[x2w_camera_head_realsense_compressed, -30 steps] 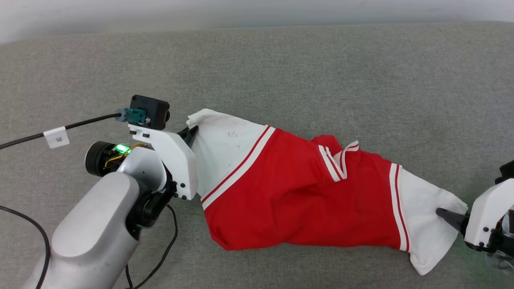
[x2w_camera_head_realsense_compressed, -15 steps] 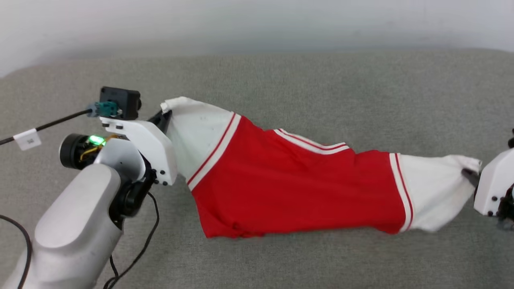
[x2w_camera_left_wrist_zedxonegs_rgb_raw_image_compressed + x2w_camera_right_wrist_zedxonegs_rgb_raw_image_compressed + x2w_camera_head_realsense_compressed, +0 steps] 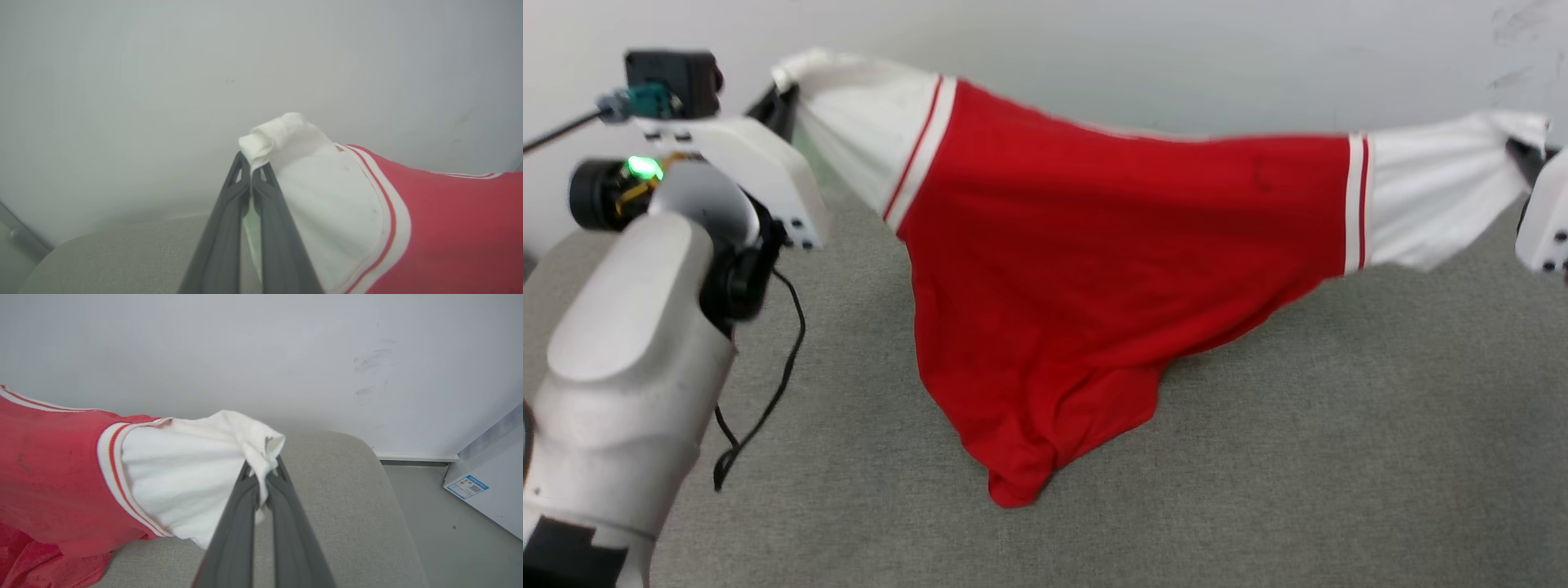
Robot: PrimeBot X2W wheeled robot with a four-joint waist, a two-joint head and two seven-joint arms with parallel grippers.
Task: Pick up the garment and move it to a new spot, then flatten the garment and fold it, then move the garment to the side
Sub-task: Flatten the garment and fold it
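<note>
**Red shirt hung between two grippers over couch**

Grey couch [image 3: 1339, 457] below, pale wall [image 3: 1176, 49] behind; shirt [image 3: 1094, 245] is up in the air, stretched arm to arm, red body sagging to a low tip that looks to touch the cushion; left gripper [image 3: 783, 102] is pinched tight on one white sleeve [image 3: 310, 179] at upper left; right gripper [image 3: 1521, 151] is pinched tight on the other sleeve [image 3: 184, 477] at far right.

Step, as I read it: carry to a new spot. To do it well: move both arms together at one height; hold the top edge taut; raise until the low tip clears the couch, else it drags and twists; lay it down hem first so the body spreads.

Head view gives the full span and sag; wrist views give the pinch itself, cloth bunched just past closed fingertips. Right wrist view adds the couch's rounded end, floor [image 3: 441, 539], a pale cabinet [image 3: 490, 457] with a blue label [image 3: 466, 486].
</note>
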